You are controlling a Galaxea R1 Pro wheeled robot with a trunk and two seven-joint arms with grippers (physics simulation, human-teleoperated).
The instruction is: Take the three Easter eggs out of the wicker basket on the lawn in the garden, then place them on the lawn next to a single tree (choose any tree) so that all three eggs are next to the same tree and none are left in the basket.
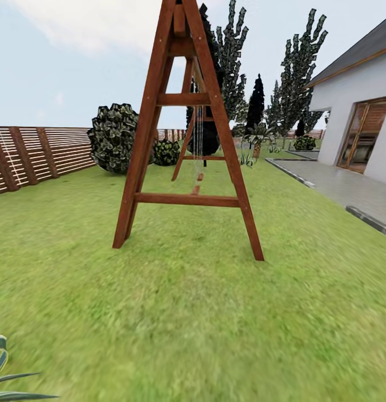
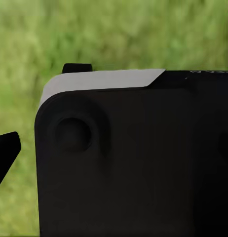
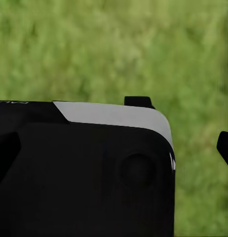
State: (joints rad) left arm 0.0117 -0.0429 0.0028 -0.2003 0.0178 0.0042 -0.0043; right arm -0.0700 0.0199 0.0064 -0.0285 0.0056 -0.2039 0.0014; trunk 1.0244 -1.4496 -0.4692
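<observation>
The Easter eggs and the wicker basket are out of view. The lawn [image 1: 187, 312] spreads wide and green ahead of me in the head view. At the far end of the garden stand two tall trees [image 1: 298, 67] with dark, blocky, flecked leaf clumps. In the left wrist view my left gripper [image 2: 114, 158] hangs open in front of my black base, one fingertip [image 2: 6, 150] showing over blurred grass. My right gripper [image 3: 114, 153] is likewise open, holding nothing, with both fingertips [image 3: 225, 145] showing.
A tall brown wooden swing frame [image 1: 187, 200] stands on the grass straight ahead. The slatted fence [image 1: 42, 153] runs along the left, with round dark bushes [image 1: 115, 137] behind. A white house [image 1: 355, 100] and paved patio [image 1: 343, 187] lie to the right. Plant leaves [image 1: 3, 379] poke in at the lower left.
</observation>
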